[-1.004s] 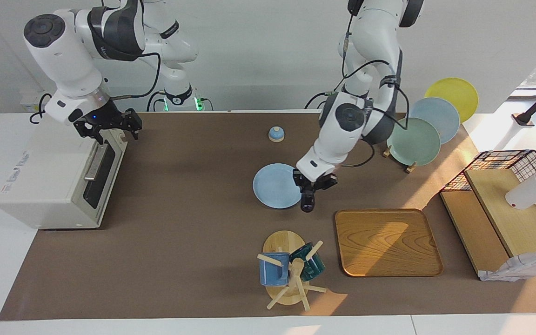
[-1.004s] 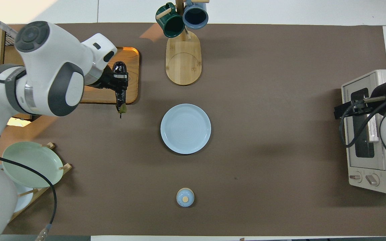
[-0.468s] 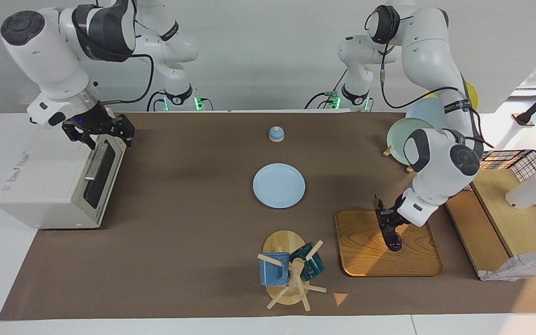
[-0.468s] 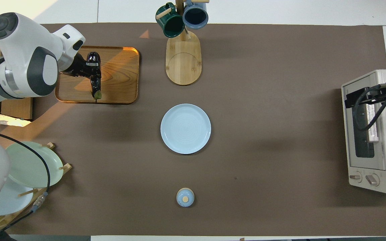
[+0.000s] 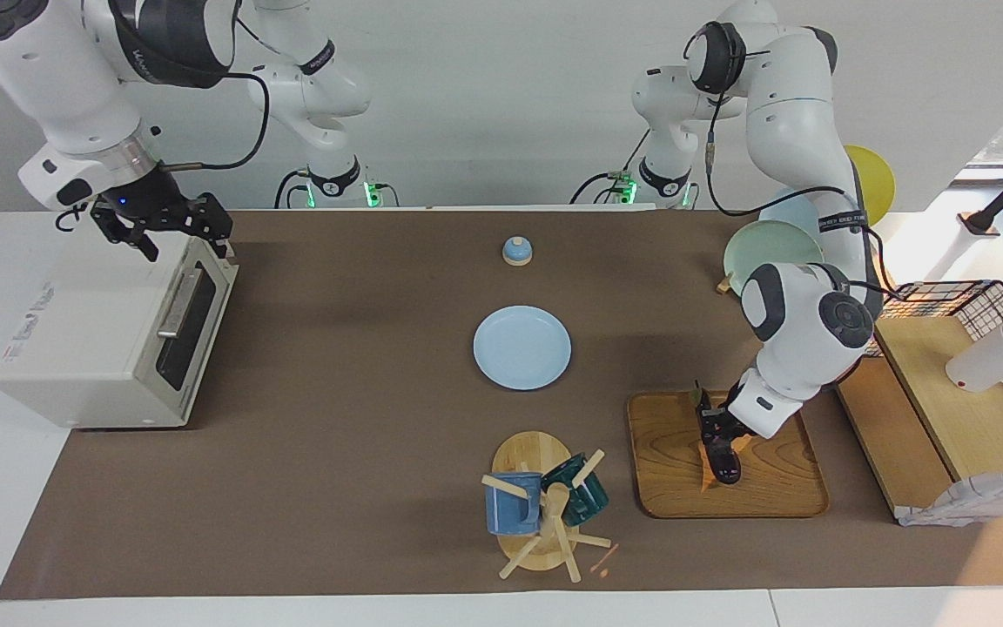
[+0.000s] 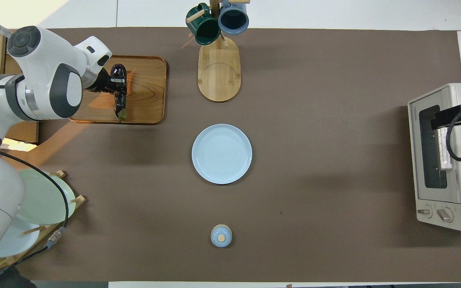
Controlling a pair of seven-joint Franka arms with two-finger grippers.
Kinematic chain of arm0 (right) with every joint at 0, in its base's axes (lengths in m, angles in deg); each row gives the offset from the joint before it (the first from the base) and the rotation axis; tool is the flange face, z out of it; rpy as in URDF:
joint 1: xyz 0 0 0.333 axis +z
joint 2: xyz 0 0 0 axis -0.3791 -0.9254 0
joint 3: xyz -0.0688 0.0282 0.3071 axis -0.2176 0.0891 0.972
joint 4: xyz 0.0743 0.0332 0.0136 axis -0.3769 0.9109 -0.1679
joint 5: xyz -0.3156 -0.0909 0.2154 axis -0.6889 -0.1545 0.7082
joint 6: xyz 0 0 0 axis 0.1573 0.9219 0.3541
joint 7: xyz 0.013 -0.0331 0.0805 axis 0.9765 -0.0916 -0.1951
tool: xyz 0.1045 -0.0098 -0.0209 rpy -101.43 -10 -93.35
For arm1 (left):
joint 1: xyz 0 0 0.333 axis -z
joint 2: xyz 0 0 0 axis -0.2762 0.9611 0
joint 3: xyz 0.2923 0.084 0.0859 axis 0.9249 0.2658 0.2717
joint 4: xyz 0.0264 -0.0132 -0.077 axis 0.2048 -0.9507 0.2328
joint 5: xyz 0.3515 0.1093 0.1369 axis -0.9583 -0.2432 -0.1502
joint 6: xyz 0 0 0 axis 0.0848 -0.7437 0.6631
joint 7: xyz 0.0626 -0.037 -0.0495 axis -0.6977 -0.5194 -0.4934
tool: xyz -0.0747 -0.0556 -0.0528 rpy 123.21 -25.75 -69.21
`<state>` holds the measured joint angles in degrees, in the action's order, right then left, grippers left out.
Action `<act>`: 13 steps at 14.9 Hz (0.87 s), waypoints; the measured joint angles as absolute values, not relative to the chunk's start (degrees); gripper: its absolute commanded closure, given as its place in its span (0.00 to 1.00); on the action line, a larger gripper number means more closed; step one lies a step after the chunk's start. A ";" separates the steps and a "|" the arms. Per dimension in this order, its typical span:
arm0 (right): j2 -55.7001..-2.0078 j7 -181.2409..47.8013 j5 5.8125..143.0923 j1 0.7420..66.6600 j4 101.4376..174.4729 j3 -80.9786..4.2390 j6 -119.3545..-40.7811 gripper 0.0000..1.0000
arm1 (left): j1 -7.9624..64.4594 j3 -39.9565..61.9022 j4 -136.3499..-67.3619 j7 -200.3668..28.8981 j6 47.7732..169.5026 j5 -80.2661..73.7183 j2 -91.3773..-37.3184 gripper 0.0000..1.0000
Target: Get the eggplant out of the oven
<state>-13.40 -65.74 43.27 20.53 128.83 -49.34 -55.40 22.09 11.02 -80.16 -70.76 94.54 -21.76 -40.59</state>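
Observation:
The eggplant (image 5: 719, 448) is dark, glossy and slim, and my left gripper (image 5: 710, 425) is shut on it. It hangs slanted low over the wooden tray (image 5: 780, 492), its green stem end pointing toward the robots; whether it touches the tray I cannot tell. From overhead, the eggplant (image 6: 118, 88) and left gripper (image 6: 112, 84) lie over the tray (image 6: 150, 104). The white oven (image 5: 92, 340) stands at the right arm's end of the table, its dark glass door shut. My right gripper (image 5: 169, 231) hovers open above the oven's top front edge, holding nothing. The overhead view shows the oven (image 6: 460, 200) and the right gripper (image 6: 456, 118).
A light blue plate (image 5: 521, 347) lies mid-table, with a small blue bell (image 5: 516, 251) nearer the robots. A wooden mug stand (image 5: 545, 509) with two mugs stands beside the tray. A plate rack (image 5: 767, 257) and a wire-and-wood shelf (image 5: 945, 383) stand at the left arm's end.
My left gripper carried the eggplant from beside the blue plate to over the wooden tray, then lowered it. My right gripper rose and drew back from the oven door's top edge.

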 measured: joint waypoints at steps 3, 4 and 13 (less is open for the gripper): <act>-13.41 -65.74 43.27 20.81 128.82 -49.26 -55.66 0.00 | 22.09 11.03 -79.63 -69.09 94.46 -21.79 -40.77 0.00; -13.41 -65.74 43.27 20.93 128.83 -49.25 -55.66 0.00 | 22.09 11.03 -79.24 -69.06 94.31 -21.79 -40.96 0.00; -13.66 -65.82 41.27 21.05 128.85 -44.75 -55.48 0.00 | 20.06 12.32 -77.73 -72.43 80.04 -21.78 -55.55 0.00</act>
